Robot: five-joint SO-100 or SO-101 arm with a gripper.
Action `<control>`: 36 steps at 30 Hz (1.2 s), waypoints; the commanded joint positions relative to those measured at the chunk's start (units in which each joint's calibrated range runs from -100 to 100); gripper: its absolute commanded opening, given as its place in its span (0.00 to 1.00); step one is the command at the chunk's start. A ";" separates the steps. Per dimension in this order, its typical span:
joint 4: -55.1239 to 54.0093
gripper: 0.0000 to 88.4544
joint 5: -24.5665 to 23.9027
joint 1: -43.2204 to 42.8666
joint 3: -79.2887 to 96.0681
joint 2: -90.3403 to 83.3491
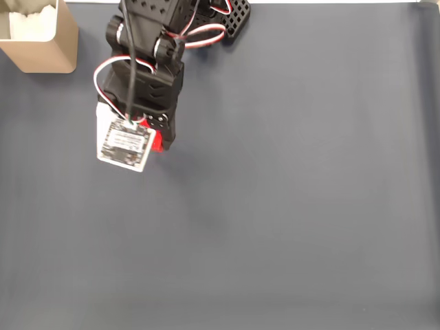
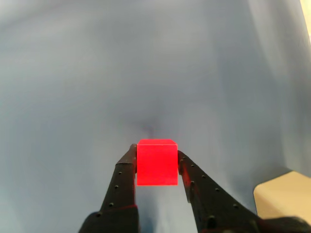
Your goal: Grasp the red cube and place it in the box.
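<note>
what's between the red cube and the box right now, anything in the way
Nothing visible. The gripper is shut on the red cube. In the fixed view the box sits at the upper left, and the stretch of grey table between it and the cube holds no other thing.

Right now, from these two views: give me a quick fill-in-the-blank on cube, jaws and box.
1. In the wrist view the jaws are closed on the ____ cube.
2. In the fixed view the box sits in the top ____ corner.
3. The cube is not yet ____ the box.
4. The table cover is dark ____.

Missing words: red; left; in; blue-grey
</note>
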 commanded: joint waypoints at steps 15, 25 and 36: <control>7.54 0.00 -3.91 11.99 -11.06 -8.05; 8.11 0.00 -4.35 20.16 -10.33 -9.61; 8.11 0.00 -4.44 27.33 -12.24 -8.83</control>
